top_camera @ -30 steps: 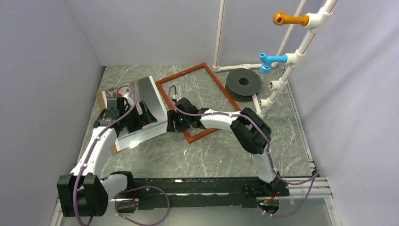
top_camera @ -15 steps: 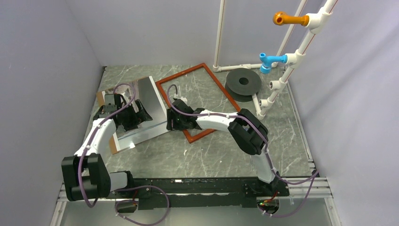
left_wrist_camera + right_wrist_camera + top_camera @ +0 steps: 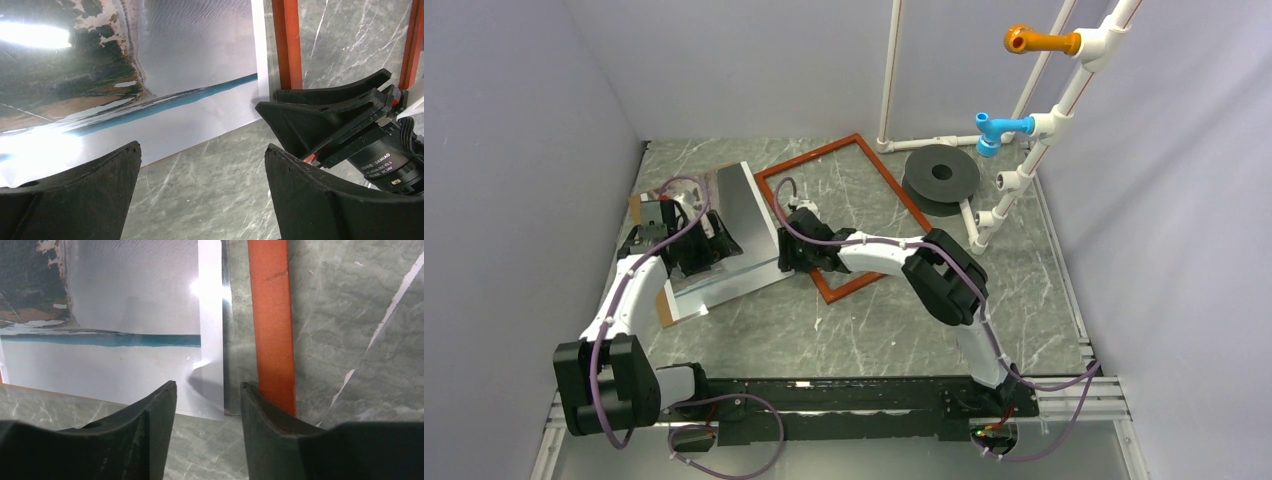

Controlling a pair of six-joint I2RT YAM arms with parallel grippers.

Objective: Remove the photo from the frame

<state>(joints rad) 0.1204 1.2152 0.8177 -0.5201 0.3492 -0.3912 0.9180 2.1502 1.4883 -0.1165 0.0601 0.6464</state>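
Photo [image 3: 742, 205] flat and face up on the desk [image 3: 874, 320], out of the frame [image 3: 894, 183] and just left of it, atop a brown panel [image 3: 665, 312] with 2 corners peeking out at the left. Frame flat on the desk too, only marble inside its rails, its left rail just beside the photo's right edge, a sliver of marble between. Left pincer [image 3: 200, 155] released, spread wide, gripping nothing, over the photo's near edge and the bare marble beside it. Right pincer [image 3: 206, 390] likewise released, a narrow gap between its 2 fingers [image 3: 150, 430], tips straddling the photo's near right corner, 1 finger over the glossy sheet, the other over the frame rail, nothing pinched. In the left wrist view, right pincer close by, just past the photo's corner. Far right: black disc [image 3: 941, 178] beside a white pipe stand [image 3: 1052, 122]
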